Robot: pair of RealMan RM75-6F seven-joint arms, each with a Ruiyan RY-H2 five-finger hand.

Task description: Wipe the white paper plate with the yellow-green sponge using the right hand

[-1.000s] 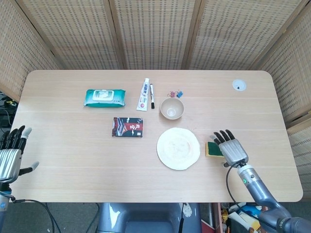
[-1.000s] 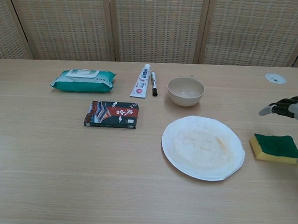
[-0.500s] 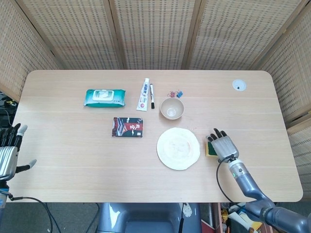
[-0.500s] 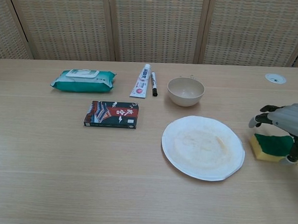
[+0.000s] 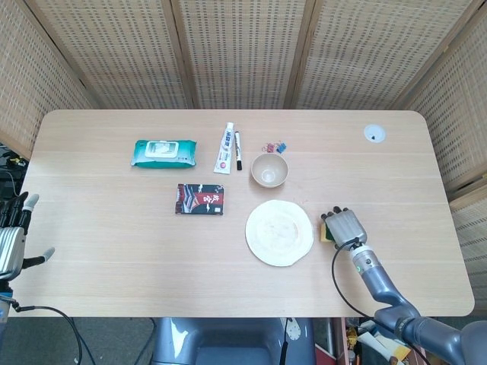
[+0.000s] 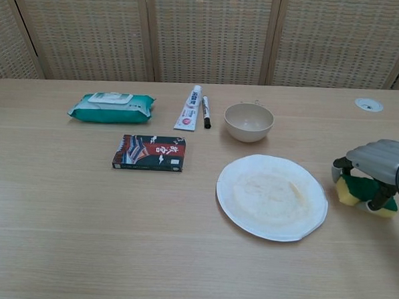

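The white paper plate (image 5: 279, 232) (image 6: 272, 196) lies flat on the table, right of centre, with faint stains on it. Just to its right lies the yellow-green sponge (image 5: 326, 231) (image 6: 359, 190), green side up, still on the table. My right hand (image 5: 346, 226) (image 6: 379, 161) covers the sponge from above, fingers curled down over its plate-side edge and thumb at the other side, gripping it. My left hand (image 5: 11, 236) hangs at the table's far left edge, fingers spread and empty; only the head view shows it.
A beige bowl (image 5: 269, 169) (image 6: 248, 120) stands just behind the plate. Further left are a dark card box (image 5: 201, 199), a green wipes pack (image 5: 163, 153), a white tube (image 5: 225, 149) and a black marker (image 5: 237, 150). Small clips (image 5: 275, 147) lie by the bowl.
My right hand has moved left and down onto the sponge and its fingers have curled around it. My left hand has drifted slightly further left.
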